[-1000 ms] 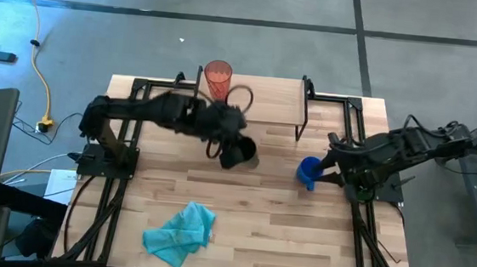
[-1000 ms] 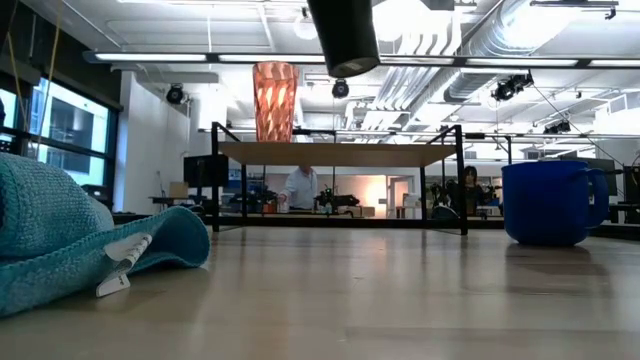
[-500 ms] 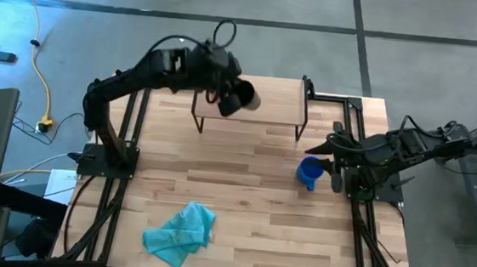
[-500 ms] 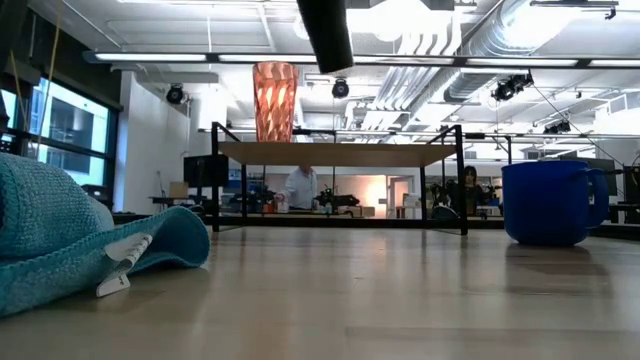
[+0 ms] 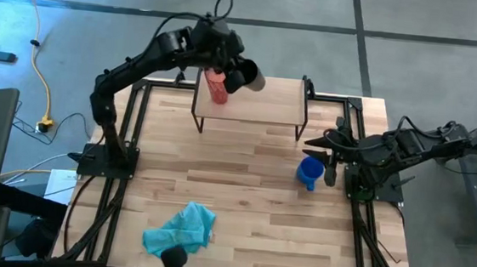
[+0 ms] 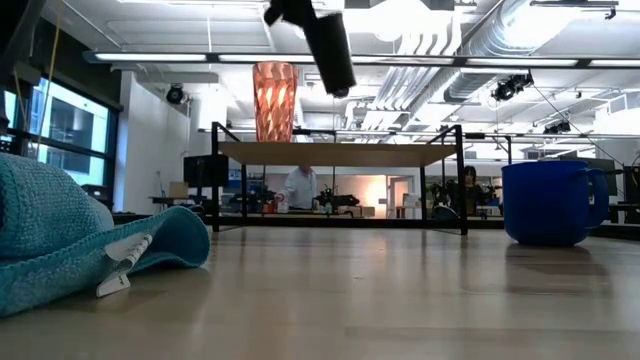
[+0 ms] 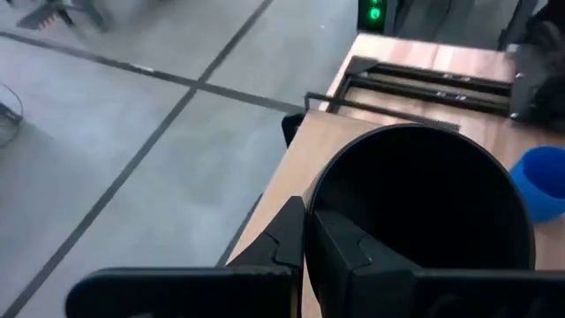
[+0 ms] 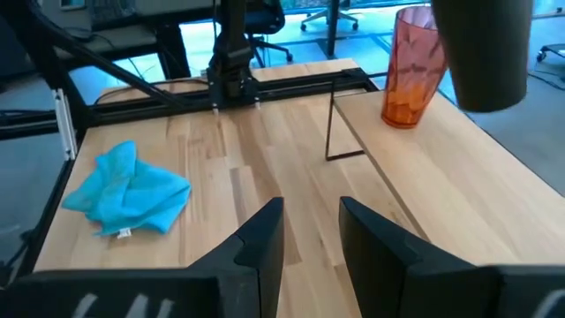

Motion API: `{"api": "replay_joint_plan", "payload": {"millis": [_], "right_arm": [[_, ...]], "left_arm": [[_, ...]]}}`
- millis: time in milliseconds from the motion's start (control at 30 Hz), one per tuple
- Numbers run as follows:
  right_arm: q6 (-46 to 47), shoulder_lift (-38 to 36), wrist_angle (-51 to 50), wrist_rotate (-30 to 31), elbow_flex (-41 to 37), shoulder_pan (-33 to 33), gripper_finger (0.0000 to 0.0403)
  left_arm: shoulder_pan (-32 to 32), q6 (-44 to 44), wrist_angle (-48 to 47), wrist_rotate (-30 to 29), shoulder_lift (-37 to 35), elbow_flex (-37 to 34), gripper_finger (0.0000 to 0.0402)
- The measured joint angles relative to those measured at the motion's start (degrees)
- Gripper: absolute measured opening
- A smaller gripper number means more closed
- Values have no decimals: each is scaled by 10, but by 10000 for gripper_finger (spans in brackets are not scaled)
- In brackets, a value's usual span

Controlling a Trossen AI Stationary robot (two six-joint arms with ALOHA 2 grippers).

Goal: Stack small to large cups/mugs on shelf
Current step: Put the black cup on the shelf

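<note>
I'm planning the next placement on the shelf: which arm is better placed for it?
Left: its tool already holds the black cup above the shelf, beside the red tumbler. The right tool waits open by the blue mug.

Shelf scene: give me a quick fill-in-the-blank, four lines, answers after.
1. The red tumbler stands on the ____.
2. The left hand holds the ____ cup in the air above the shelf.
3. The blue mug sits on the table next to the ____ hand.
4. The teal cloth lies on the ____.

Answers: shelf; black; right; table
</note>
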Motion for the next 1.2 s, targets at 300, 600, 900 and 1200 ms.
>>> {"api": "replay_joint_plan", "payload": {"millis": [300, 600, 900, 1200], "right_arm": [[9, 4, -9, 1, 0, 0, 103], [3, 4, -14, 3, 0, 0, 103], [-7, 4, -14, 10, 0, 0, 103], [-6, 4, -19, 14, 0, 0, 103]], "left_arm": [[-2, 15, 25, 14, 35, 0, 0], [2, 14, 3, -5, 44, -1, 0], [-4, 14, -12, -7, 46, -1, 0], [-44, 20, -36, -65, 46, -1, 0]]}}
